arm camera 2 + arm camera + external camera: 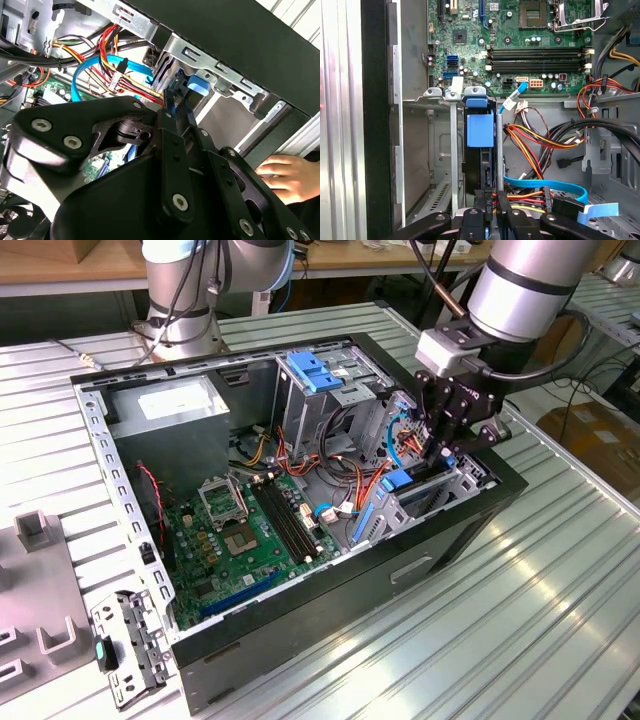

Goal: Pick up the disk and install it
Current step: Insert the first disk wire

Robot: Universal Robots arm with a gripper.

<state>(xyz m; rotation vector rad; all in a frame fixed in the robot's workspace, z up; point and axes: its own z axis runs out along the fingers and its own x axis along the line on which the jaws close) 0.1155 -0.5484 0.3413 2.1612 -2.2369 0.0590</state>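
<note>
The disk (480, 131) stands on edge in the metal drive bay (436, 150) at the front corner of the open computer case (330, 590), its blue carrier rail facing up. In the exterior view the blue carrier of the disk (398, 480) shows in the bay on the exterior view's right. My gripper (445, 448) reaches down into that bay from above. In both wrist views the black fingers (481, 201) pinch the black part of the disk's carrier, so the gripper (177, 106) is shut on it.
Orange, yellow and blue cables (535, 145) crowd the space right beside the bay. The motherboard (245, 530) lies on the case floor, with a grey power-supply box (170, 410) and a blue-latched drive cage (320, 375) behind. A person's hand (282, 175) rests outside the case wall.
</note>
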